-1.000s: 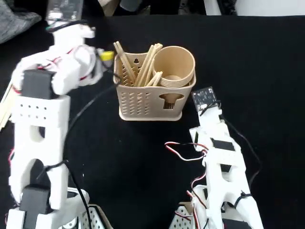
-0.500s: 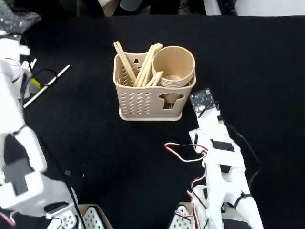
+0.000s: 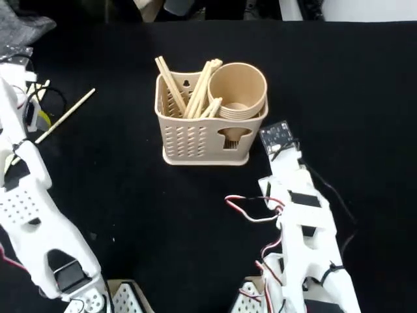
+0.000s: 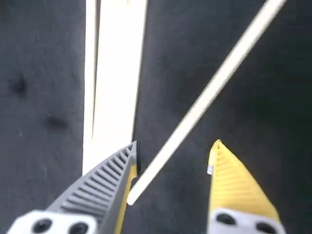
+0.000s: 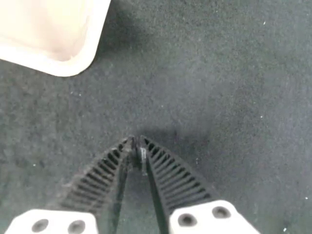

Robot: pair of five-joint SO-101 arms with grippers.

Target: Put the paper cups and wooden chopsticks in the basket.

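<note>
The beige slotted basket (image 3: 202, 140) stands mid-table and holds stacked paper cups (image 3: 238, 88) and several wooden chopsticks (image 3: 189, 91). One loose chopstick (image 3: 68, 112) lies slanted on the black cloth at the far left. My left arm (image 3: 23, 169) stands over its near end. My left gripper (image 4: 174, 145) is open, and that chopstick (image 4: 204, 97) runs out between the fingers. More pale chopsticks (image 4: 114, 73) lie beside the grey finger. My right gripper (image 5: 136, 143) is shut and empty, low over the cloth just off the basket's corner (image 5: 48, 34).
My right arm (image 3: 300, 215) stretches from the front edge toward the basket's right front corner. Black cloth covers the table, with open room to the right of the basket and in front of it. Cables trail from both arms.
My left arm has swung from beside the basket out to the table's far left and now hangs over the loose chopstick. The right arm has not moved.
</note>
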